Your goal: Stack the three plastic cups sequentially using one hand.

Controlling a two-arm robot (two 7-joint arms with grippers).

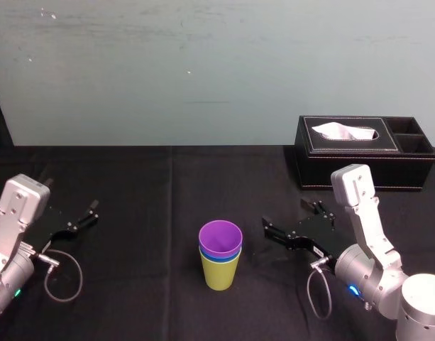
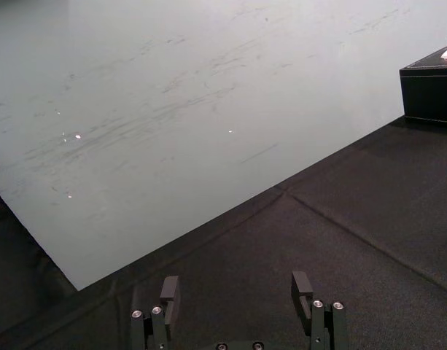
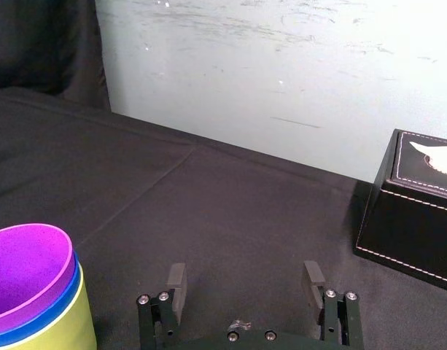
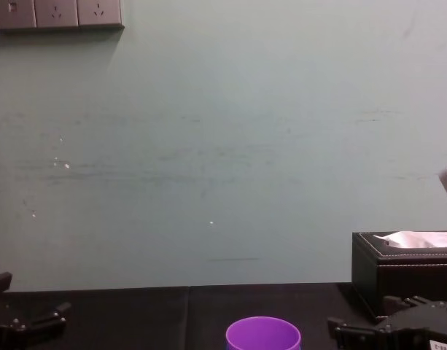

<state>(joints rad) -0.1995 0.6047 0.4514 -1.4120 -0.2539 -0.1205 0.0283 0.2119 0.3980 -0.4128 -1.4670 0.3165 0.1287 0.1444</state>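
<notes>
The right gripper (image 1: 292, 222), jaws spread wide and empty, sits just right of the three plastic cups (image 1: 221, 257), fingers aimed past them; it is the nearer arm. The left gripper (image 1: 80, 218), also wide and empty, rests well to their left. The cups stand upright, already nested: purple cup (image 1: 221, 238) inside blue cup (image 1: 221, 259) inside yellow-green cup (image 1: 219, 275), smooth tapered plastic on black cloth (image 1: 146, 213). Behind, rightward, sits a stitched leather tissue box (image 1: 359, 167).

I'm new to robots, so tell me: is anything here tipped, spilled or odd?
Nothing stands out. The purple cup nests in the blue cup, that in the green cup, all upright. The left gripper and right gripper are open, off the stack. The tissue box stands upright.
</notes>
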